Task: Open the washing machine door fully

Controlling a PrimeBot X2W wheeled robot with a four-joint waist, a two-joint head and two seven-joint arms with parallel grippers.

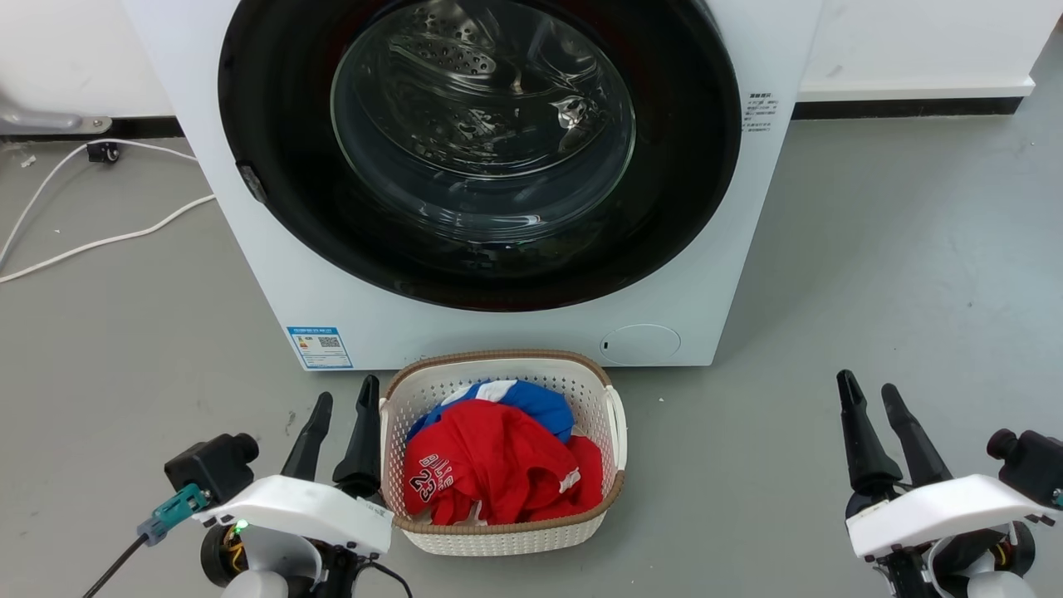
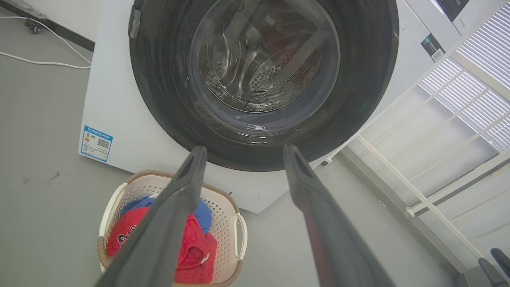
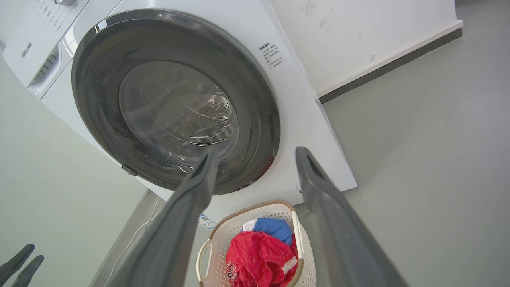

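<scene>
Washing machine (image 1: pixel 465 336) at 12 o'clock in the head view, a white box on a grey floor (image 1: pixel 872 249). Washing machine door (image 1: pixel 274 124) is shut and flush to the front: a glossy black ring around a bulging glass centre, with the steel drum visible through it. Opening not begun.

Basket (image 1: pixel 498 355) of red and blue clothes (image 1: pixel 490 465) at 6 o'clock, just in front of the machine and below the door.

Left gripper (image 1: pixel 343 392) at 7 o'clock, fingers parted to a moderate gap, empty. It sits just beside the basket's left rim; contact cannot be told. Right gripper (image 1: pixel 868 386) at 5 o'clock, also parted and empty, well apart from the basket. Both are well short of the door.

Handling, as judged: the door is rigid and fairly heavy for its size. The black face is slick and offers no purchase, and the glass is not a place to press or pinch. A small grey tab (image 1: pixel 252 183) sits at 9 o'clock on the door's rim and is the hinge. The catch is not visible, presumably at 3 o'clock. Hook a finger behind the rim opposite the tab and expect latch resistance. Then follow the swing arc rather than pulling straight. The lower edge should pass above the basket, though clearance looks slim.
</scene>
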